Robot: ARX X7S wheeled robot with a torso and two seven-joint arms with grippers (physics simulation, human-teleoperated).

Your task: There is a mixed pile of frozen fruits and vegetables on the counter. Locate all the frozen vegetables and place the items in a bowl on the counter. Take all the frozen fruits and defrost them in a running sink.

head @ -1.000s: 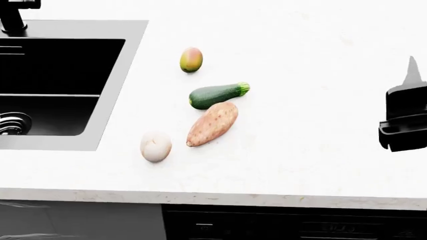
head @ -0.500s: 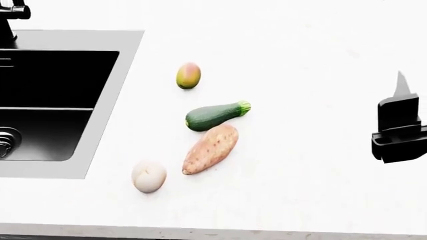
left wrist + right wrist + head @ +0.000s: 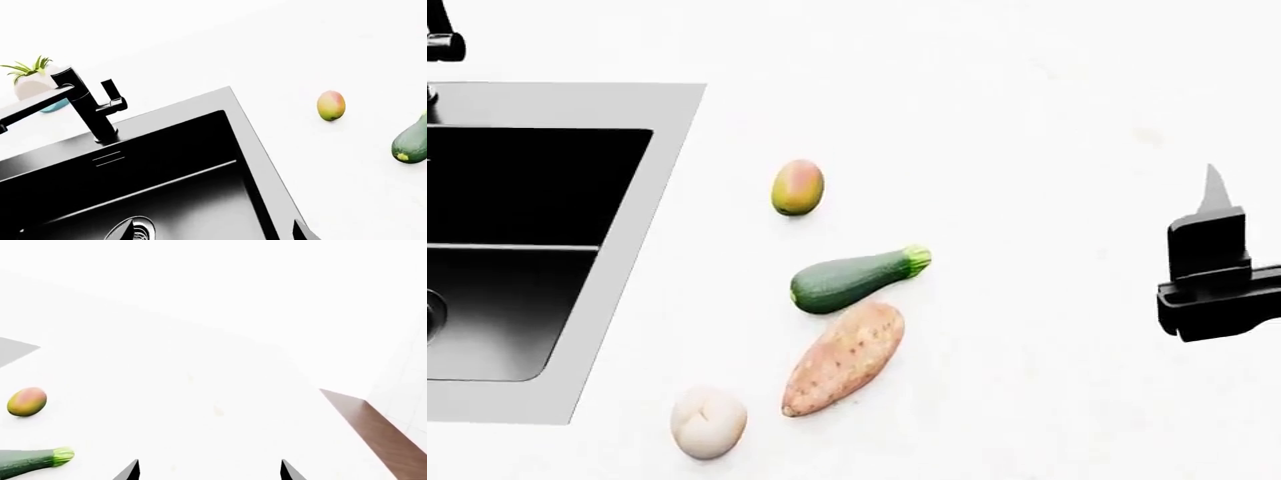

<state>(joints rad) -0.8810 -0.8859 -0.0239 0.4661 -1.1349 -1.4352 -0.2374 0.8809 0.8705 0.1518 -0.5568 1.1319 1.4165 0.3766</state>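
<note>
White surface (image 3: 1028, 120) filled the head view; sink (image 3: 521, 250) at left edge. Sweet potato (image 3: 843, 360) touching zucchini (image 3: 851, 279) at lower centre, mango (image 3: 798, 187) above, pale fruit (image 3: 709, 422) at bottom. Right jaws (image 3: 209, 471) spread, empty, well right of all four. Left jaws: cannot tell.

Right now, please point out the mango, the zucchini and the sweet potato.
mango (image 3: 798, 188), head view, middle of its skin.
zucchini (image 3: 851, 280), head view, dark green body.
sweet potato (image 3: 845, 359), head view, widest part.

The zucchini (image 3: 851, 279) lies well left of the right gripper's fingers (image 3: 1214, 195), touching the sweet potato (image 3: 845, 359). The mango (image 3: 798, 187) lies beyond them.
</note>
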